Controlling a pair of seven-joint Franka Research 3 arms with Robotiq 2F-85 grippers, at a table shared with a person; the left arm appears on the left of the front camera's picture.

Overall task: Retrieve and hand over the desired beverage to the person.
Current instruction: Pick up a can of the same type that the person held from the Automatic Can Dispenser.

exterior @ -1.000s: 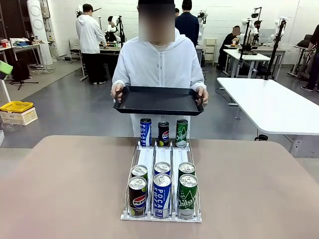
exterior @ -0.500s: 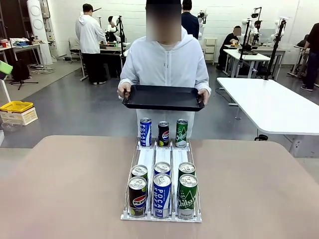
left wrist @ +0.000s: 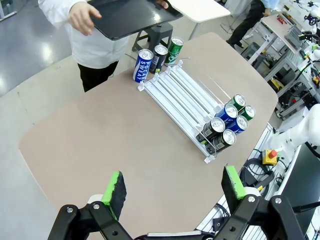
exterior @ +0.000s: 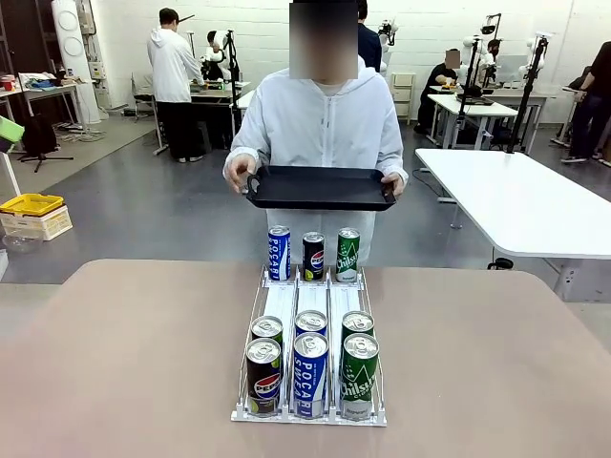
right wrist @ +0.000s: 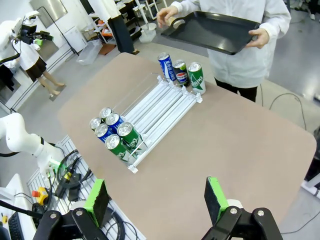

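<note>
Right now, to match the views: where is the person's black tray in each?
Front view: black tray, upper centre.
Left wrist view: top edge, left of centre.
Right wrist view: top, right of centre.
Shared landmark: the three far cans, near it.

Grey floor [exterior: 143, 210], white back wall [exterior: 253, 38], white table [exterior: 516, 200] at the right.

Counted 9 cans: 3 blue Pocari Sweat cans [exterior: 310, 374], 3 black Pepsi cans [exterior: 263, 378], 3 green cans [exterior: 359, 378]. 6 sat at the near end, 3 at the far end. 1 three-lane rack [exterior: 283, 303], 1 black tray [exterior: 320, 188], 1 person [exterior: 325, 119] holding it.
</note>
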